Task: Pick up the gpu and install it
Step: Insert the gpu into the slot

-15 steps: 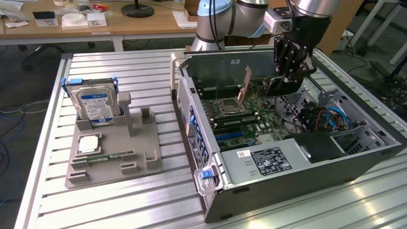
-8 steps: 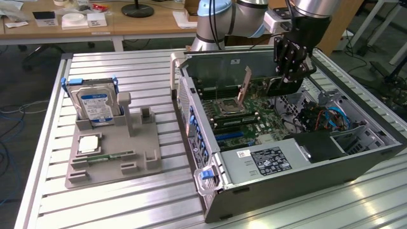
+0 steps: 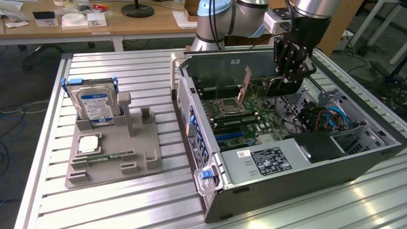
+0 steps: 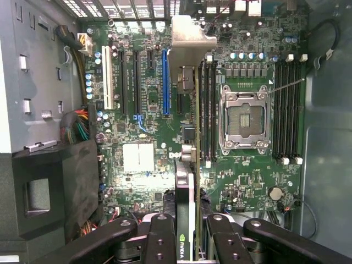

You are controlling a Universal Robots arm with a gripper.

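- One hand (image 4: 188,225) here, and it's clamped on the gpu (image 4: 184,192). A finger sits on each flat face, pinching the card at the end away from its silver bracket (image 4: 190,38).
- The card is held edge-on, inside the open computer case (image 3: 286,176) and over the motherboard (image 4: 148,154). The bracket end points at the back wall of the case.
- In the wrist view the card's edge runs just beside the long blue slot (image 4: 165,82), between that slot and the CPU socket (image 4: 245,118). I can't tell whether its lower edge is touching a slot or hanging a bit above the board.
- My read on handling: it's light and stiff, so it won't flop, but it's thin and fragile. A twist or sideways shove could stress the board or the gold contacts.
- The flat faces look like the sane place to grab it, cooler block on one side and bare board on the other. A grip that far toward one end leaves the bracket end free to swing, so I'd guess it tilts easily.
- Further out, on the bench (image 3: 127,67), a grey holder (image 3: 121,157) carries the hard drive (image 3: 95,102) standing upright, well apart from the case.
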